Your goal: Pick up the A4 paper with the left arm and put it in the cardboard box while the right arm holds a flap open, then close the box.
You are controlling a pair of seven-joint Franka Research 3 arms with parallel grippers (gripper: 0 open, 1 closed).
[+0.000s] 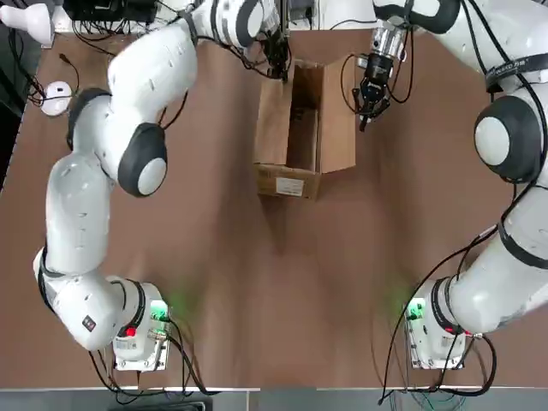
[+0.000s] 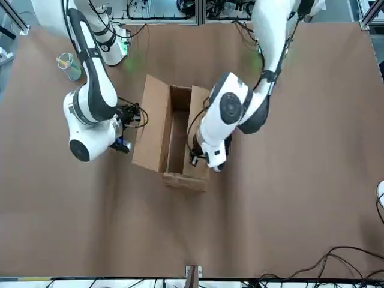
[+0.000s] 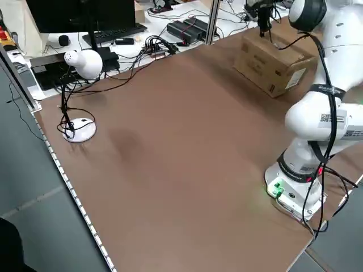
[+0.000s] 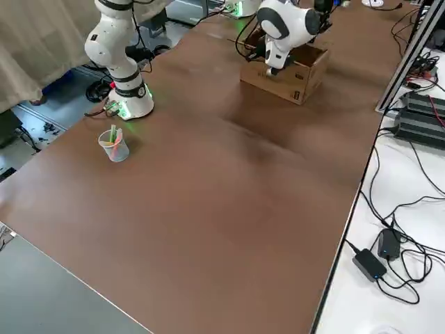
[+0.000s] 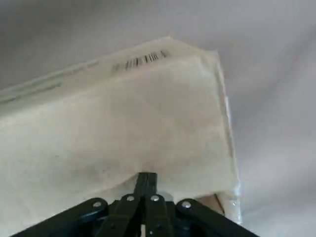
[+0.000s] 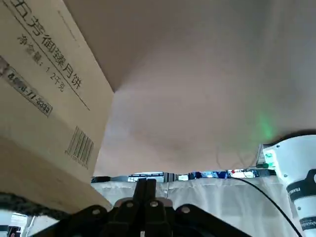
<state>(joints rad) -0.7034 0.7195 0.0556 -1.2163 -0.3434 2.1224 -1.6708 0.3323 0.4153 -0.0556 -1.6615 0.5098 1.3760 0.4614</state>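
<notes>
At twelve o'clock on the brown counter [image 1: 257, 282], the oblong brown cardboard box [image 1: 295, 163] stands open; left tool [image 1: 278, 67] and right tool [image 1: 370, 110], fingers pressed together, flank it.

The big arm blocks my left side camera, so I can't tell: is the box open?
Observer: Yes, the box is open, with the left long flap folded in and the right one sticking outward.
Operator: Where's the right gripper?
Observer: The right gripper is shut, just outside the right flap.
Operator: And the left one?
Observer: The left gripper is shut, at the far end of the left flap.
</notes>
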